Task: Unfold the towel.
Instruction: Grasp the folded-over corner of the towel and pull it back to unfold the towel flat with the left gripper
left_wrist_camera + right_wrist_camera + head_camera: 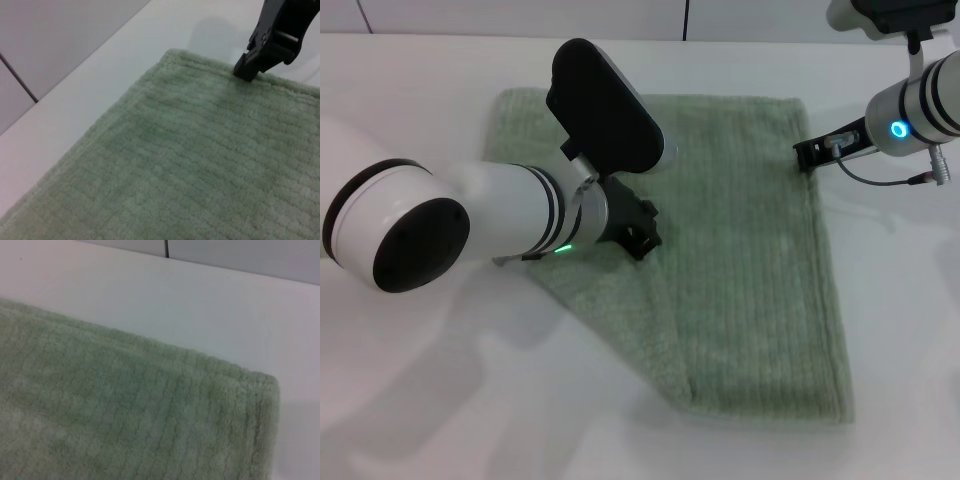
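The pale sage-green towel (750,260) lies flat on the white table (440,400), with a doubled-over layer along its near left diagonal edge (620,320). My left gripper (642,235) is low over the towel's left middle, right at that folded part. My right gripper (810,153) is at the towel's far right edge; in the left wrist view its black tip (247,70) touches the hem near the corner. The left wrist view shows the ribbed towel (190,165) close below. The right wrist view shows a towel corner (125,415) lying on the table.
My big white left arm (470,225) covers the towel's left side. A loose cable (880,180) hangs under the right wrist. A tiled wall (685,15) runs behind the table's far edge. Bare table lies at the front and right of the towel.
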Controlling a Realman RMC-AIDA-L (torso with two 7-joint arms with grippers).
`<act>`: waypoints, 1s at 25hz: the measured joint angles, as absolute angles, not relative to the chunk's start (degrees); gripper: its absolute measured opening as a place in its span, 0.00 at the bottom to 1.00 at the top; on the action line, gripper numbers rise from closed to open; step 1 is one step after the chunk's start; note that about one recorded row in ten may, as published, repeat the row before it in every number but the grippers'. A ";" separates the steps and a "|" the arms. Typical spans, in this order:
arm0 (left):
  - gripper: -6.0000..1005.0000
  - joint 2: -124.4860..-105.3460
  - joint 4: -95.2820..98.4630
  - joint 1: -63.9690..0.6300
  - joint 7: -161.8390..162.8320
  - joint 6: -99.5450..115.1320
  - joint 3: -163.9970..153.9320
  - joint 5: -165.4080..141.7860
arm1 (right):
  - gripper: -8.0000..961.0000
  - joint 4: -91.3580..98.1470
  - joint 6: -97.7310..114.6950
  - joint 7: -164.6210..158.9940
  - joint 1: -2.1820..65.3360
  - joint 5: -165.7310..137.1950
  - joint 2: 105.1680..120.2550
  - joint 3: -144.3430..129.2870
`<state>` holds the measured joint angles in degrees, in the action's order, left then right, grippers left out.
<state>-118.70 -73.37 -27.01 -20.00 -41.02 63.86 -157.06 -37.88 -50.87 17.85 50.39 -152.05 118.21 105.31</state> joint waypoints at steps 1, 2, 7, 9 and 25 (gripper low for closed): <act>0.03 -118.71 -73.75 -26.99 -19.71 -41.36 63.84 -157.54 | 0.02 -37.88 -50.85 17.85 50.39 -152.05 118.21 105.33; 0.02 -118.72 -74.22 -26.92 -19.52 -41.63 63.83 -157.80 | 0.02 -37.88 -50.79 17.86 50.37 -152.05 118.21 105.37; 0.00 -118.65 -77.30 -25.86 -18.67 -43.17 63.81 -159.19 | 0.02 -37.88 -50.73 17.88 50.31 -152.05 118.21 105.38; 0.00 -118.65 -79.72 -25.11 -18.21 -44.66 63.80 -160.04 | 0.02 -37.88 -50.69 17.88 50.28 -152.05 118.21 105.38; 0.00 -118.43 -95.42 -20.38 -14.71 -54.59 62.94 -165.42 | 0.02 -37.96 -50.75 17.87 50.22 -152.05 118.21 105.38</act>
